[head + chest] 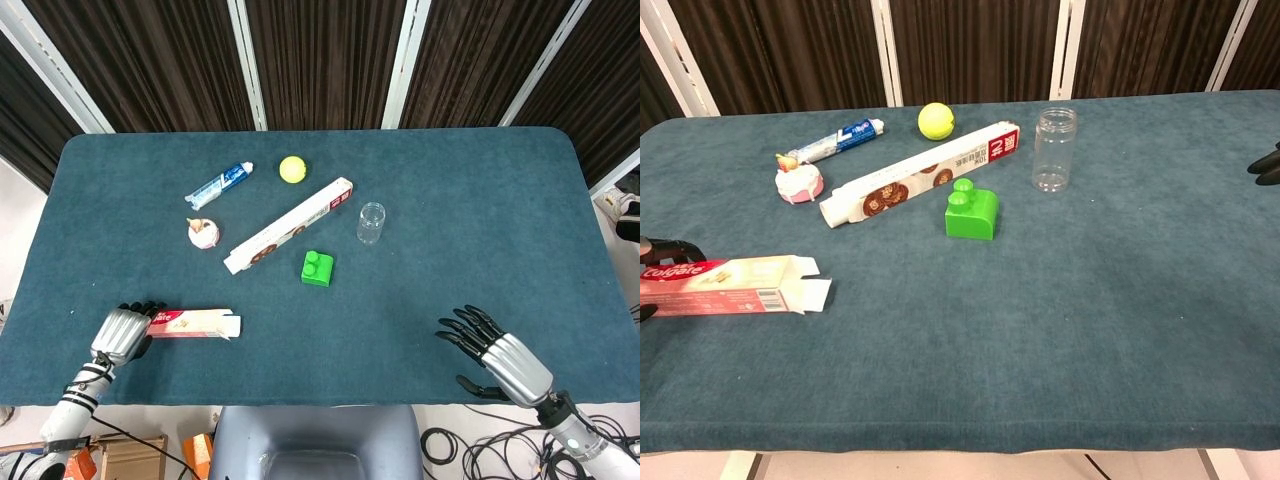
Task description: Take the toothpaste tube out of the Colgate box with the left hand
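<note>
The red and white Colgate box (pixel 195 324) (pixel 730 285) lies near the table's front left, its open flaps pointing right. Nothing shows of what is inside it. My left hand (pixel 122 333) grips the box's left end with its fingers (pixel 662 247) curled over the top edge. A blue and white toothpaste tube (pixel 219 185) (pixel 837 140) lies apart at the far left. My right hand (pixel 500 362) hovers at the front right edge, holding nothing with its fingers spread; only its fingertips (pixel 1268 165) show in the chest view.
A yellow ball (pixel 291 169), a long biscuit box (pixel 289 225), a green brick (pixel 318 268), a clear jar (pixel 371 222) and a small pink cupcake toy (pixel 203 233) sit across the middle and far left of the blue table (pixel 480 220).
</note>
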